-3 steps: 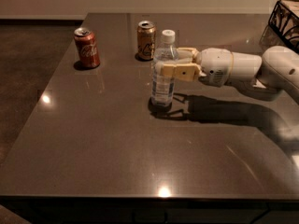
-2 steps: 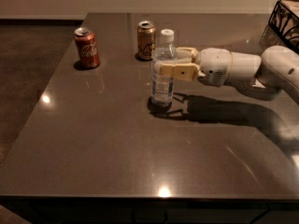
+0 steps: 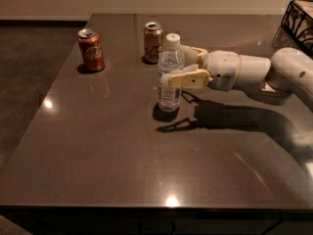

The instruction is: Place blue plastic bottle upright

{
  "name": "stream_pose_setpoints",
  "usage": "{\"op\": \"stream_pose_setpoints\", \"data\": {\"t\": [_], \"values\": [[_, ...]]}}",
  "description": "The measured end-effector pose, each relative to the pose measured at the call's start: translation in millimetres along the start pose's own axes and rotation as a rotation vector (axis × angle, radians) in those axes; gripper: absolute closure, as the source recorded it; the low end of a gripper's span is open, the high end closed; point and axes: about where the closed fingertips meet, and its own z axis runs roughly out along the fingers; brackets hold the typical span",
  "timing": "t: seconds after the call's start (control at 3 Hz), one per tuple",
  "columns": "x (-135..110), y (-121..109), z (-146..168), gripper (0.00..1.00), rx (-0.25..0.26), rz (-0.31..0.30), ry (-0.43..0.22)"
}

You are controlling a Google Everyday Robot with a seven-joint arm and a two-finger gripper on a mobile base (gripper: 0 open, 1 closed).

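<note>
Bottle point(image 3: 169, 96) stands upright on the table point(image 3: 117, 160), cap up, a bit back of centre, base looks flat on the surface with its shadow tight under it. End effector point(image 3: 180, 66) comes in from the right at label height, level with the table. It is wide open around the bottle: near finger point(image 3: 188, 79) lies across the front of the body, the other sits behind the shoulder, so it reads as no longer holding the bottle. Arm point(image 3: 254, 72) stretches off to the right edge, low over the table.

Change over the last second: the end effector has opened. Bottle same spot, same upright pose, and the end effector is at the same height. So no lowering or tilting is going on, and the bottle looks set down already.

Judgement: task is almost done. What's left is backing away to the right without nudging the bottle. Risk: it's tall, light and narrow-based, so a finger dragging on the label while backing away could tip it.

Other stuff: red can point(image 3: 91, 49) at back left, well apart from the bottle. Gold can point(image 3: 153, 41) just behind the bottle to the left, near but not touching. Both upright. Wire basket point(image 3: 299, 18) at far right corner, partly cut off.
</note>
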Motion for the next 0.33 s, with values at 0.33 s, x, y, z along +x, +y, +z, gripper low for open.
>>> {"op": "stream_pose_setpoints", "data": {"t": [0.33], "values": [[0.0,0.0,0.1,0.00,0.000,0.000,0.000]]}}
